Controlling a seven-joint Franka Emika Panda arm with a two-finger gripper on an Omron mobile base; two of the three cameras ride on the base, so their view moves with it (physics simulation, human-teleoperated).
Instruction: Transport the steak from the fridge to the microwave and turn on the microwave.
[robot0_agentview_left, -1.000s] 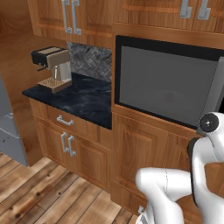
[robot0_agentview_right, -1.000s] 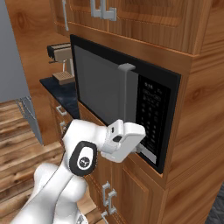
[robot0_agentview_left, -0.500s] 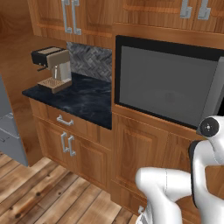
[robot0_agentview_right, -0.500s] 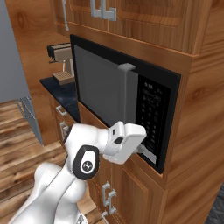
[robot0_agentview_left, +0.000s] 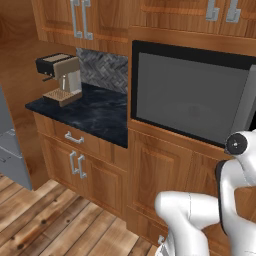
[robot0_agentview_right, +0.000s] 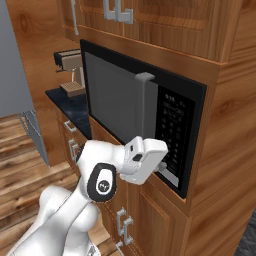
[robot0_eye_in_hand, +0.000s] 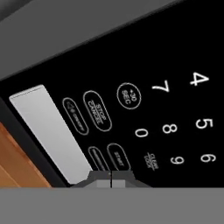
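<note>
The microwave (robot0_agentview_left: 190, 97) has its dark glass door closed, and its grey bar handle (robot0_agentview_right: 143, 107) stands upright. My gripper (robot0_agentview_right: 164, 168) is pressed up to the low part of the black control panel (robot0_agentview_right: 172, 137). In the hand view the gripper (robot0_eye_in_hand: 110, 176) is shut, its two tips together just below the START button (robot0_eye_in_hand: 119, 156), with the STOP/CANCEL button (robot0_eye_in_hand: 98, 111) above. The steak is hidden. A grey slab of the fridge (robot0_agentview_right: 14, 75) shows at the left edge.
A coffee machine (robot0_agentview_left: 61, 77) stands on the dark counter (robot0_agentview_left: 95, 112) left of the microwave. Wooden cupboards with grey handles (robot0_agentview_left: 80, 19) hang above, and drawers and doors (robot0_agentview_left: 75, 162) sit below. Plank floor (robot0_agentview_left: 40, 220) lies at lower left.
The hand stays at the control panel's lower part; the arm's elbow has dipped slightly. The microwave door stays closed.
</note>
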